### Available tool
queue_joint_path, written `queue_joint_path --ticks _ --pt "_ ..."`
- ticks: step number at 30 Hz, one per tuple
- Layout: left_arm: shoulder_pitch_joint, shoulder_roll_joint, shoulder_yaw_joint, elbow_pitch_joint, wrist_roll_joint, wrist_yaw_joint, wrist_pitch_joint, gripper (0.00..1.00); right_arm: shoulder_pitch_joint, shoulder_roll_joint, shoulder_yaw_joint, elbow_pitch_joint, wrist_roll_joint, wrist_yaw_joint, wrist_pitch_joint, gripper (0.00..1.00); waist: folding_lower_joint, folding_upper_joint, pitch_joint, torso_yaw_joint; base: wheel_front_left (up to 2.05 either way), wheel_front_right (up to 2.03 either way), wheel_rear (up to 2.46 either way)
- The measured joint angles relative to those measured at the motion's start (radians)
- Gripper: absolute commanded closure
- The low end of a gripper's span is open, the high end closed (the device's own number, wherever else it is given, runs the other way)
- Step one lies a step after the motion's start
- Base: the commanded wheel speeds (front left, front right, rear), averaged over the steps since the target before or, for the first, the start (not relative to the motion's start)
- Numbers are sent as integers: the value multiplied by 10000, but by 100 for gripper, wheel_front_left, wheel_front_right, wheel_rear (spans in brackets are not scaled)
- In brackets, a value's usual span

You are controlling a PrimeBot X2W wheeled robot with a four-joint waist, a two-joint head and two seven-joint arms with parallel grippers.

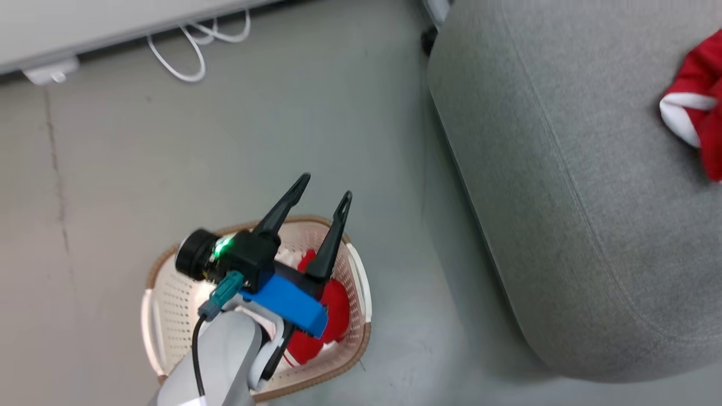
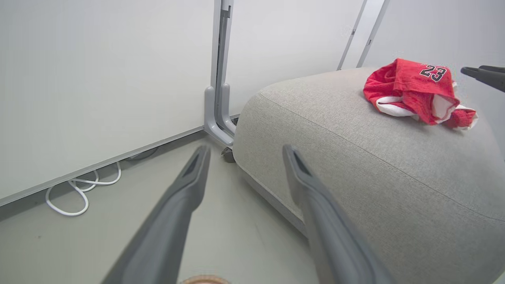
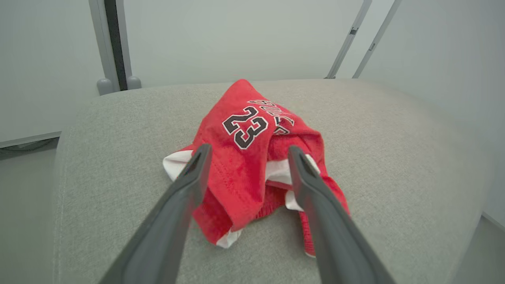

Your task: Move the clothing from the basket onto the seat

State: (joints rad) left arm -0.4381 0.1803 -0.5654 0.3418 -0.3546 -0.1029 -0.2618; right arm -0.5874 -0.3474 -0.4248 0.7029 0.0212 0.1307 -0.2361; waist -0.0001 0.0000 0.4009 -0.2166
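rounded grey fabric seat bears crumpled red clothing; left gripper and right gripper spread apart.

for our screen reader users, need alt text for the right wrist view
A crumpled red jersey printed 23 lies on the grey seat, seen between the two dark fingers of the open right gripper. White partition panels stand behind.

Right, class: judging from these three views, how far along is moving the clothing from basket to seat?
Done: the red 23 jersey lies on the grey seat. In hand: nothing; the right gripper hangs near it with fingers apart, the left gripper open above the basket. Left: red clothing in the basket.
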Motion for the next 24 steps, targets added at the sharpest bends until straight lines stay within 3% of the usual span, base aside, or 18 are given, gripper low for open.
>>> queue_joint_path --ticks 14,24 --pt "2156 -596 1708 376 109 -134 -12 0 3743 1601 1386 -4800 155 0 1528 0 -2 0 -2556 695 0 0 0" --pt "2962 -786 2838 761 222 -186 -12 0 5490 2669 1799 -6334 428 -2 1747 0 -2 0 -3702 1496 0 0 0"
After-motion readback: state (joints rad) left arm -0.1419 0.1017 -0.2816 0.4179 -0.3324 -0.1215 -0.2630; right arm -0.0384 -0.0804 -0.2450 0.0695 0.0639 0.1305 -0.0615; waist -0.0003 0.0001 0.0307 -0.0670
